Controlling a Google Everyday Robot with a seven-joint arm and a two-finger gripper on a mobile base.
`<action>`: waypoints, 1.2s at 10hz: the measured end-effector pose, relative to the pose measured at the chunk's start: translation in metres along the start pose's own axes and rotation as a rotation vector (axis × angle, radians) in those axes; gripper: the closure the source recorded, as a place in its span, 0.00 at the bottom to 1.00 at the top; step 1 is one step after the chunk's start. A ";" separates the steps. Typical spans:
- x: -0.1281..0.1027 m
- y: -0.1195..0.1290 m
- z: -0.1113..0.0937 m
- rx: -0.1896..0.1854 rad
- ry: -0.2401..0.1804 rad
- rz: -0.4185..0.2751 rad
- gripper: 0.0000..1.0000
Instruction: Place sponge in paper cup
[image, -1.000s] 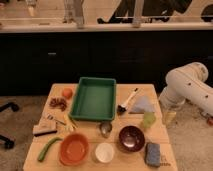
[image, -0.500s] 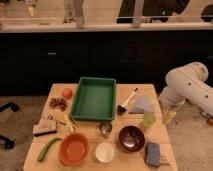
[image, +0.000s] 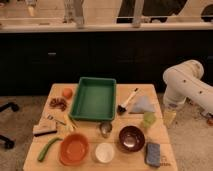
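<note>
Fronting dark cabinets (image: 100, 57), the wooden table (image: 161, 132) bears sponge (image: 153, 153) and paper cup (image: 104, 152); the hand (image: 170, 118) hangs open, empty, alongside.

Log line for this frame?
gripper: open, empty, off right edge of table | sponge: on table, front right | cup: front centre, no sponge inside

- I'm seeing a green rectangular plastic tray (image: 94, 98) sitting on the wooden table (image: 86, 129).
- A small shiny metal cup (image: 105, 129) is standing just before it.
- An orange round bowl (image: 74, 148) and a dark brown bowl (image: 131, 138) are sitting near the front.
</note>
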 end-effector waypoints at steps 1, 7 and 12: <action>0.005 0.000 0.001 -0.012 0.025 0.048 0.20; 0.010 0.001 0.001 -0.029 0.061 0.196 0.20; 0.031 0.019 -0.013 -0.075 0.052 0.454 0.20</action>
